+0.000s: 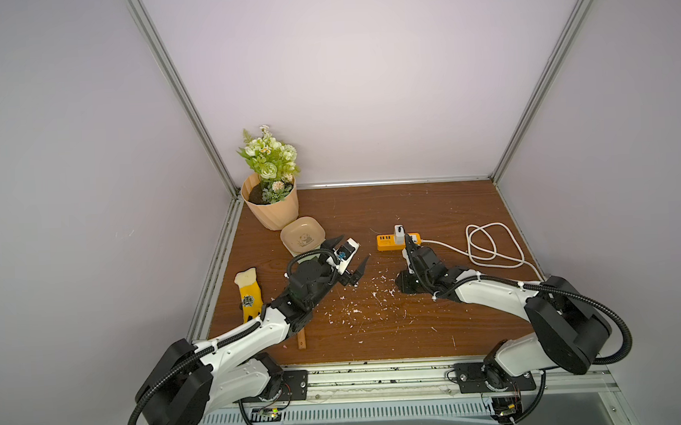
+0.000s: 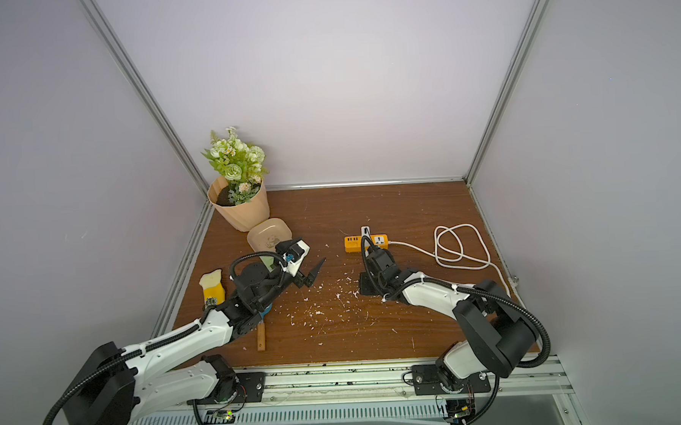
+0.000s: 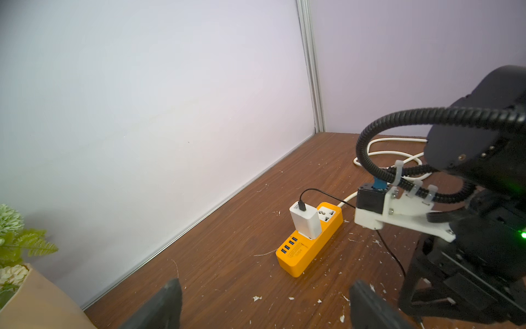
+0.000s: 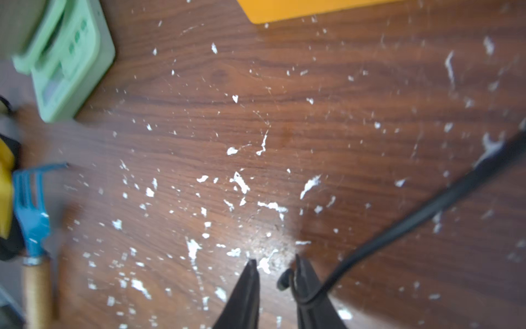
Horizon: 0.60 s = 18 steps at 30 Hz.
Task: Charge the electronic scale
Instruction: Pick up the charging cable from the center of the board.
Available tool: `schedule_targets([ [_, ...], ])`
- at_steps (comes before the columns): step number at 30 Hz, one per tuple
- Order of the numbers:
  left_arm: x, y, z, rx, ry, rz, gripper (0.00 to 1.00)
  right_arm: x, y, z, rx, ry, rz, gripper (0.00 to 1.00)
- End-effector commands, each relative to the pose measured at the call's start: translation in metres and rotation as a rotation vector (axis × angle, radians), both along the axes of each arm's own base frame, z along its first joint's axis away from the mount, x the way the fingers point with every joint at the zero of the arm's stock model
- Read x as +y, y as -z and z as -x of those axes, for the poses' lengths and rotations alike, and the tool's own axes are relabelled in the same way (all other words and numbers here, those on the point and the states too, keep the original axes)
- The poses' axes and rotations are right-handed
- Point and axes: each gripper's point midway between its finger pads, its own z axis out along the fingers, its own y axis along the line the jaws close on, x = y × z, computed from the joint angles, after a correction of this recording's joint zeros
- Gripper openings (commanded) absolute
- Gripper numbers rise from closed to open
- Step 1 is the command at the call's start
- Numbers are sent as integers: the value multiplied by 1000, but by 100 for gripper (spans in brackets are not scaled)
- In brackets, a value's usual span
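Pot (image 1: 270,214) holds flowers (image 1: 269,155); left fingers (image 1: 363,264) wide, right fingers (image 4: 247,290) narrow around black cable (image 4: 427,210).

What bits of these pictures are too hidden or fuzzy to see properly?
1. Electronic scale: in both top views the left arm covers its body; only its pale green edge shows.
2. Where it charges: the right wrist view is blurred and cuts the scale off at the edge.
3. Black cable: blur there hides whether the right end effector grips it.

Green, orange and brown.
Pale green scale (image 4: 68,65), beige panda-print tray (image 1: 302,235), orange strip (image 1: 385,243), white charger (image 1: 399,234), brown wood-grain table (image 1: 370,212) flecked white.
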Motion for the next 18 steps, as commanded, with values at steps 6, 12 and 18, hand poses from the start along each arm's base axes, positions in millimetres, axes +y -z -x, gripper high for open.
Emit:
schedule_targets([
  [6, -2, -4, -7, 75, -9, 71, 92, 30, -41, -26, -159, 3, -192, 3],
  [12, 2, 2, -9, 256, -38, 271, 93, 51, -87, -52, -307, 7, -372, 0],
  [18, 5, 22, -18, 532, -9, 487, 93, 67, -113, -60, -384, -30, -566, 0],
])
